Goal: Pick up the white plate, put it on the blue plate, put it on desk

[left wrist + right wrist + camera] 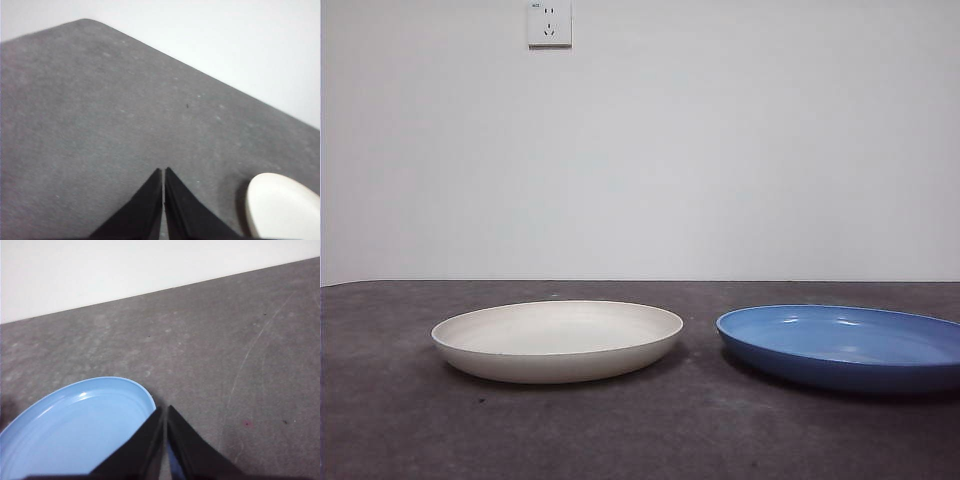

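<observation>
The white plate [557, 338] lies flat on the desk [640, 430], left of centre in the front view. The blue plate [842, 345] lies flat to its right, apart from it, cut off by the picture's edge. Neither arm shows in the front view. My left gripper [163, 172] is shut and empty above bare desk [100, 125]; part of the white plate's rim [282, 205] shows beside it. My right gripper [165, 410] is shut and empty, held above the edge of the blue plate [75, 430].
A white wall [720, 150] with a power socket [549, 23] stands behind the desk. The desk's far edge meets the wall [100, 270] in both wrist views.
</observation>
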Tool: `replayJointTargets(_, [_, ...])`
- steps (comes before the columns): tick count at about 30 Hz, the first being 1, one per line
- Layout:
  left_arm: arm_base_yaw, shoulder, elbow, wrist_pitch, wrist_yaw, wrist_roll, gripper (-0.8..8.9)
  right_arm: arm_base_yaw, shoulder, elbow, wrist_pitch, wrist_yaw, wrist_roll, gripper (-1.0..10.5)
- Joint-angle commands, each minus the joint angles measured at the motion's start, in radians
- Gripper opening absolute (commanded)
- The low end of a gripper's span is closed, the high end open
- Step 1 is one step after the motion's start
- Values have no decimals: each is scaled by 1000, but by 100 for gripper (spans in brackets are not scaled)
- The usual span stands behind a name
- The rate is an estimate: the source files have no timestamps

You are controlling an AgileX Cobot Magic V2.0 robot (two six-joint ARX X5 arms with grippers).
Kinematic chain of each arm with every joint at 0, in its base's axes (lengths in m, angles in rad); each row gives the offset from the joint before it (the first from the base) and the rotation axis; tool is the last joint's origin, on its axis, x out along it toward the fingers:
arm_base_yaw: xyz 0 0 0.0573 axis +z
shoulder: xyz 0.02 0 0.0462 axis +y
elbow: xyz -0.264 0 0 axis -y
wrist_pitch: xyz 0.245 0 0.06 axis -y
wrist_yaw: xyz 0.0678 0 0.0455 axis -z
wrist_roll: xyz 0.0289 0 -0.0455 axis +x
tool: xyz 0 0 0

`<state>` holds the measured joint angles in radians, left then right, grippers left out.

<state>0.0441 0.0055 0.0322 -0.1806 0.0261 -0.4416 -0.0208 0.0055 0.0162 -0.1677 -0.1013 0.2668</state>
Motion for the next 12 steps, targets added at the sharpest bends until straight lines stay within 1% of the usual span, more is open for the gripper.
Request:
replayJointTargets(1, [2, -2, -16, -13, 31, -71, 10, -2, -2, 0, 6, -12, 64, 8])
replayJointTargets(4, [2, -2, 4, -43, 82, -77, 10, -2, -2, 19, 7, -15, 92, 8])
replayJointTargets(6, [2, -2, 26, -66, 98, -77, 10, -2, -2, 42, 6, -14, 95, 8])
replayJointTargets(12, [2, 2, 113, -97, 103, -76, 10, -2, -1, 134, 3, -14, 95, 8])
